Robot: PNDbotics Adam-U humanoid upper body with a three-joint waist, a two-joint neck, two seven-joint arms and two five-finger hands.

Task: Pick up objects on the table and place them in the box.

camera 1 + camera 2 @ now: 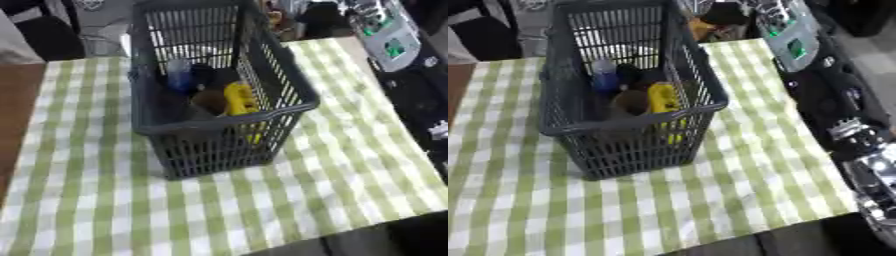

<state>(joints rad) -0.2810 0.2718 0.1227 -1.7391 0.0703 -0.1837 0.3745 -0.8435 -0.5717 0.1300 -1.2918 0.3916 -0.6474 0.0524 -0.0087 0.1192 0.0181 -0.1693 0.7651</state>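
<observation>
A dark grey slatted basket (289,90) stands on the green and white checked tablecloth (96,200), a little left of the middle. Inside it are a blue bottle with a pale cap (179,75), a yellow object (240,98), a brown round object (210,100) and something dark (633,74) behind them. My right arm, black with silver joints, runs down the right edge of the right eye view, and my right hand (857,134) is blurred at the back, well clear of the basket. My left hand does not show.
My right hand, grey with green on it, is past the table's right edge at the back. Bare brown tabletop (16,105) shows on the left beyond the cloth. The cloth's front edge (350,232) runs across the bottom right. Dark clutter sits behind the table.
</observation>
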